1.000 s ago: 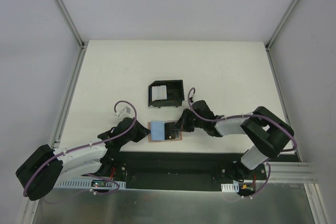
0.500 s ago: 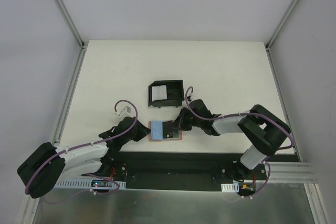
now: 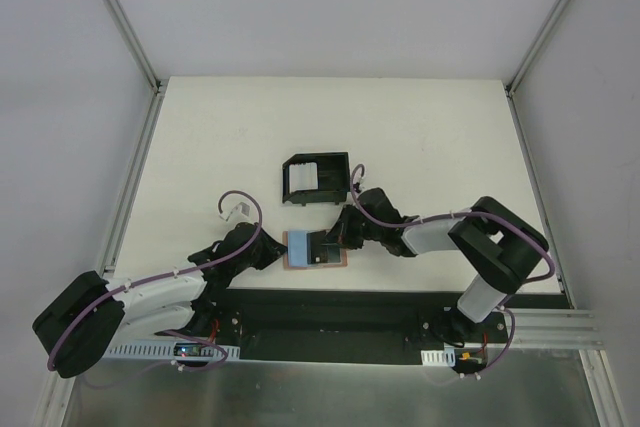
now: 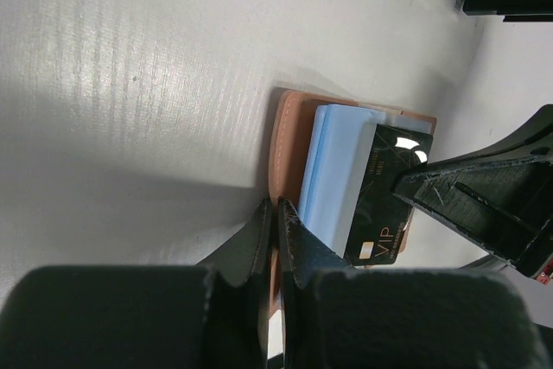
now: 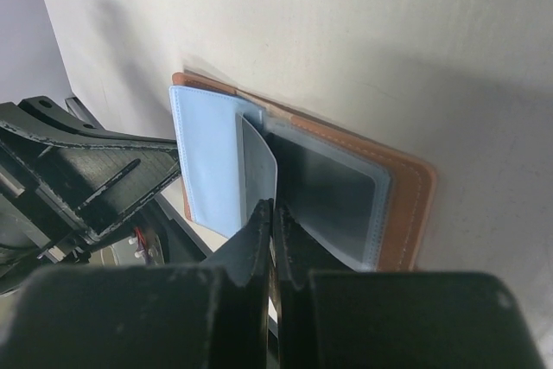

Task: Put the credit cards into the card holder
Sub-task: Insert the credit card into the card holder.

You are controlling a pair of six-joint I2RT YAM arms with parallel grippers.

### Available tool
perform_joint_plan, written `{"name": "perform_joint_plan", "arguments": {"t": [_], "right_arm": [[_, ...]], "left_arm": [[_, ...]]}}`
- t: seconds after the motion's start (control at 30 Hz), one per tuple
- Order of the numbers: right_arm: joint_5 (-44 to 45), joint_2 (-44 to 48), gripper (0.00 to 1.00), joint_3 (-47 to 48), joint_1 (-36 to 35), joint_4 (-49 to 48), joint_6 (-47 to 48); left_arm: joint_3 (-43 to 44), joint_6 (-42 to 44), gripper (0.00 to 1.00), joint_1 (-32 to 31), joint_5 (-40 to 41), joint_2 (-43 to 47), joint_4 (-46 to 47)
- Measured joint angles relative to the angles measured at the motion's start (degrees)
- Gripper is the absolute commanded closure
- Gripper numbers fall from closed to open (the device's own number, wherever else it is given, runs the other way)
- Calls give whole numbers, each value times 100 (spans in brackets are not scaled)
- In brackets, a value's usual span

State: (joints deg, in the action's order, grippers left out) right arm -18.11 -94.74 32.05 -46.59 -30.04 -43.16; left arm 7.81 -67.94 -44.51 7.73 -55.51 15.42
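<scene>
Top view: the open card holder (image 3: 314,250) lies near the table's (image 3: 200,147) front edge, with the left gripper (image 3: 277,252) and right gripper (image 3: 337,243) at its two ends and a black box (image 3: 316,179) apart behind it. Left wrist: jaws pinched shut on the tan edge; a light blue pocket (image 4: 333,170) lies beside a black card (image 4: 384,200). Right wrist: jaws pressed together at a curled grey leaf (image 5: 257,162), grip uncertain.

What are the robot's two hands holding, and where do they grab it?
The left gripper pinches the card holder by its leather edge; the right gripper pinches the black card by one edge.
</scene>
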Motion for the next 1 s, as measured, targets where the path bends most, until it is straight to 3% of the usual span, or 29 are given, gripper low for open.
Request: {"name": "perform_joint_plan", "arguments": {"t": [0.4,0.53,0.67,1.0], "right_arm": [[164,-225,94,415,-321,127,-81],[315,-199,79,448,-372,319,-59],[560,33,71,448,-442,754,79],[861,435,69,452,-481,1423,343]], "left_arm": [[0,-2,100,0,-7,-37,44],[0,0,100,0,-9,-35,44],[0,9,100,0,-114,-31,48],[9,2,100,0,-308,-214,227]]}}
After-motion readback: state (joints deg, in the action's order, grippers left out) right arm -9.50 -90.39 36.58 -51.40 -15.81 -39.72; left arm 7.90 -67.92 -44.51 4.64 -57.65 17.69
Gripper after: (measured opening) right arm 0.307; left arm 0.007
